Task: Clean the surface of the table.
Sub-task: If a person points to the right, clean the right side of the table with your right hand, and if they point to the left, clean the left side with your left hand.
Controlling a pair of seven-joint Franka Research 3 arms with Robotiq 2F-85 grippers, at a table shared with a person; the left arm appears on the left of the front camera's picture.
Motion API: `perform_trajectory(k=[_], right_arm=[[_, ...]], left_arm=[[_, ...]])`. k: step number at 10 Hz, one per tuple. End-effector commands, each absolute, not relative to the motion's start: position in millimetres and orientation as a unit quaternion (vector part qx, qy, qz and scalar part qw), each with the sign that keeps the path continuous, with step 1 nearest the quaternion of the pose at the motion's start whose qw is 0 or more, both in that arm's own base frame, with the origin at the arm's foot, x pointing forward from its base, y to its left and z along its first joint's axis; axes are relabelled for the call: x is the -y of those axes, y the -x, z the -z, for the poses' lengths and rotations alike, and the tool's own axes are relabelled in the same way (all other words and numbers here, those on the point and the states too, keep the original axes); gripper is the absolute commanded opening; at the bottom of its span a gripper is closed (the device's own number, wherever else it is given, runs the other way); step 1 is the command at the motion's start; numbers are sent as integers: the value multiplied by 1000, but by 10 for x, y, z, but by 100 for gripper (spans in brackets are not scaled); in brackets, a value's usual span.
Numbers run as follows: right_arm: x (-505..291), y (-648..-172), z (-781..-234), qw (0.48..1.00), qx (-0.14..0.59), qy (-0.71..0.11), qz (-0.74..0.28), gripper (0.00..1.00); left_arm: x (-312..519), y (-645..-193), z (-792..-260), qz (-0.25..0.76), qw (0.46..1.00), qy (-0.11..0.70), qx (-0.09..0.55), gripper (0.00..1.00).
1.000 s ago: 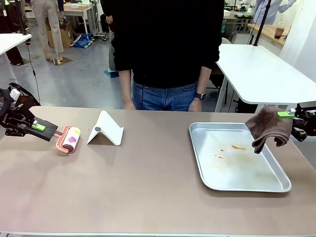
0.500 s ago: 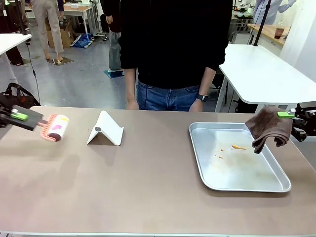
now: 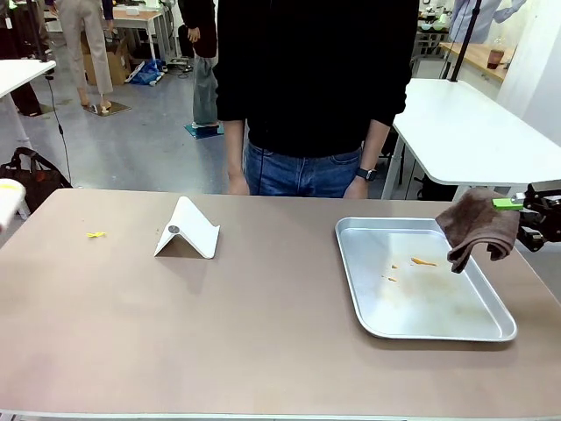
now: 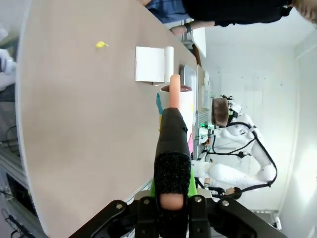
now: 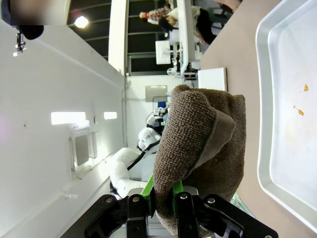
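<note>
The table (image 3: 263, 342) fills the front view, its brown top reaching from the near edge to the person (image 3: 311, 88) standing at the far side in a dark top and jeans. On its right part lies a metal tray (image 3: 351, 263) with a few orange crumbs (image 3: 423, 261) inside. Toward the left stands a white folded stand (image 3: 187, 230), and farther left, well apart from it, a small yellow scrap (image 3: 95, 234) lies on the bare top.

The right end effector (image 3: 526, 207) sits at the table's right edge, clamped on a brown cloth (image 3: 478, 230) that hangs over the tray's far right corner. Whether the cloth touches the tray cannot be told. In the right wrist view the cloth is bunched and pinched tight between the two fingers.

In the left wrist view the left end effector (image 4: 172, 201) is closed on a lint roller (image 4: 172, 148) – gripped by its black handle, the white roll pointing out beyond the fingers, with the scrap and stand farther off on the table.
</note>
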State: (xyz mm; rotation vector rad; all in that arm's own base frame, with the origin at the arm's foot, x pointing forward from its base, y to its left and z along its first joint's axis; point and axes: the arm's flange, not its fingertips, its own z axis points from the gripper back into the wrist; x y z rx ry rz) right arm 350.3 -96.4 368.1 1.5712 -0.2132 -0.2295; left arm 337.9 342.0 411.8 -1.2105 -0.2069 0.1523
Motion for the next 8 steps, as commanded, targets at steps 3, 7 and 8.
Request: perform_trajectory(k=[3, 7, 8], right_arm=[[979, -3488, -3731, 691, 89, -710, 106, 0], [979, -3488, -3731, 691, 89, -710, 106, 0], [979, -3488, -3731, 691, 89, -710, 106, 0]], left_arm=[[-4299, -3466, -3824, -91, 791, 593, 119, 22], [-4395, -3419, -3627, -107, 794, 587, 114, 22], [-4395, -3419, -3627, -107, 794, 587, 114, 22]])
